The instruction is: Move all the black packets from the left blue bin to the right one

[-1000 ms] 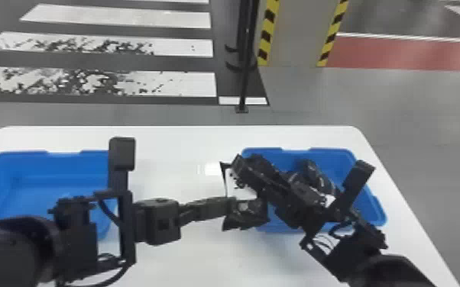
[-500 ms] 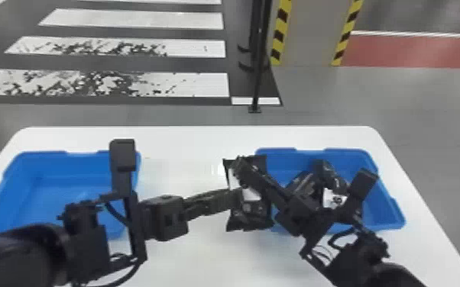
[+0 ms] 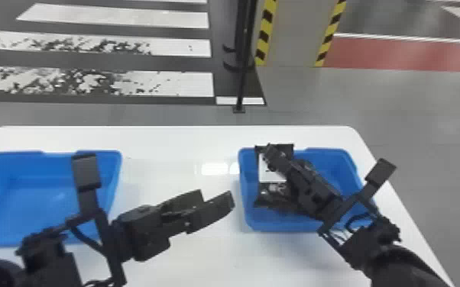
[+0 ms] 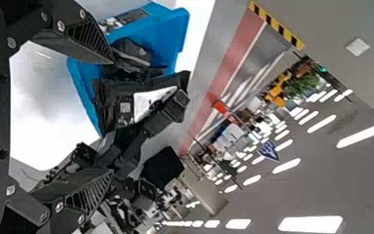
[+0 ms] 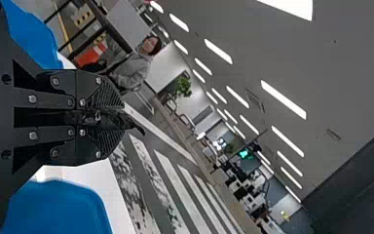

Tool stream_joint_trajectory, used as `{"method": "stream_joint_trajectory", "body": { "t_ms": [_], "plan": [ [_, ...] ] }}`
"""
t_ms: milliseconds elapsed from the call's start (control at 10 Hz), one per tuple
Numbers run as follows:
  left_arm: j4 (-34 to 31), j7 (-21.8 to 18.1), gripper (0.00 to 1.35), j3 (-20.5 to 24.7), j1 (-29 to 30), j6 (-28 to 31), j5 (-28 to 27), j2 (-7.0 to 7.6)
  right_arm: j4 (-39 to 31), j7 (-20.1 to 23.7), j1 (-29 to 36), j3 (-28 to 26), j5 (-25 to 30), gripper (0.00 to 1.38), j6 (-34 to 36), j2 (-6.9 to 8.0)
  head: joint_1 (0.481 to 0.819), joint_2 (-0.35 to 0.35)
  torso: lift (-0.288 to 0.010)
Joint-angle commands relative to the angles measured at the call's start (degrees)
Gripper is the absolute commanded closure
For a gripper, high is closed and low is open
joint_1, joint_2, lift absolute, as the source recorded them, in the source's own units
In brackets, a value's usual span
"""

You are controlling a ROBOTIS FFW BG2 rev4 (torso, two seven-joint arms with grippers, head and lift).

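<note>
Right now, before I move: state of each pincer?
Left pincer: open, empty.
Right pincer: closed on a packet, at the right bin.

Compared with both earlier head views, released at the left gripper: formerly closed at the packet, now with fingers spread wide and separated from it by a visible gap. Reduced from a hold shared by two grippers to a hold by the right gripper alone. Displaced, together with that gripper, to the right: formerly mostly outside the left rim of the right bin, now over the bin's left part. Uncovered, where formerly hidden behind the packet, to bare table.
</note>
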Motion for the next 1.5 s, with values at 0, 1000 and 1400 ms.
{"method": "stream_joint_trajectory", "body": {
  "t_ms": [0,1000,1400],
  "plan": [
    [-3.91,-0.91,0.13,0.88,5.36,-8.1,-0.18,-0.06,4.6,-0.38,-3.16,-3.11,2.28,1.28,0.1,-0.9,0.695,-0.155,-0.138],
    [-13.89,-1.88,0.13,16.65,30.68,-29.19,-12.18,-5.6,-9.6,-5.65,15.69,-16.36,28.33,0.13,-20.58,4.9,0.695,-0.245,-0.138],
    [-15.58,-1.61,0.13,24.08,37.14,-35.94,-25.89,-9.61,-25.21,-7.32,36.64,-13.27,33.13,0.13,-30.84,9.7,0.695,-0.078,-0.138]
  ]
}}
